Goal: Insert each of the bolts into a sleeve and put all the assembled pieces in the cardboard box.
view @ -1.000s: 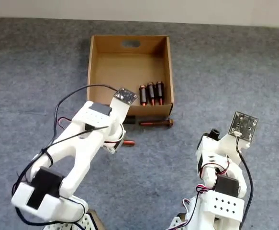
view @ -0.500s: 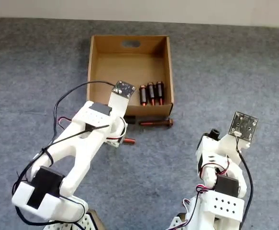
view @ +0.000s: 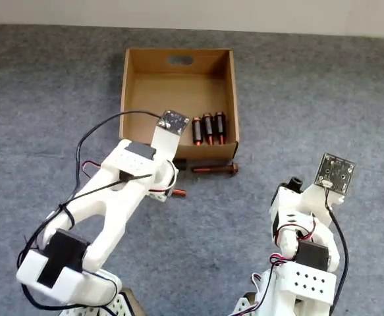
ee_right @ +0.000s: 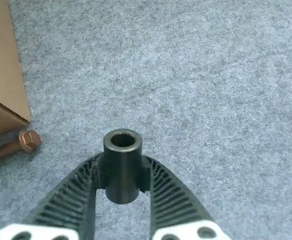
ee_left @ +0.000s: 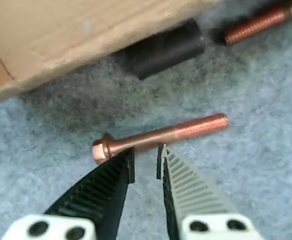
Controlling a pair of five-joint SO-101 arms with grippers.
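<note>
**Chief:** High view first.

**Inspector:** The box (view: 134,92) sits at the far side of the tabletop (view: 47,99). Three assembled pieces (view: 209,128) lie side by side on its floor, against the near wall toward the right corner. Outside that wall a loose sleeve (view: 178,162) lies just beside the cardboard, and a second bolt (view: 215,168) lies in line with it. A bolt (view: 176,193) pokes out from under the left arm (view: 112,204). The right arm (view: 303,250) stands well apart from the box, with the held sleeve (view: 296,184) at its tip.

**Chief:** Left wrist view?

**Inspector:** On the left gripper (ee_left: 144,160), the fingers (ee_left: 110,185) are apart by a narrow gap with nothing between them. Their tips sit right at the shaft of the bolt (ee_left: 161,136), toward its head (contact cannot be confirmed). The bolt lies flat on the tabletop. Beyond it the loose sleeve (ee_left: 168,47) lies along the box wall (ee_left: 75,35), and the threaded end of the second bolt (ee_left: 258,22) is near it.

**Chief:** Right wrist view?

**Inspector:** The fingers of the right gripper (ee_right: 121,167) are clamped on the held sleeve (ee_right: 121,150), whose bore faces the camera. A box corner (ee_right: 3,75) shows to one side. The hex head of the second bolt (ee_right: 29,140) lies just beside that corner.
</note>
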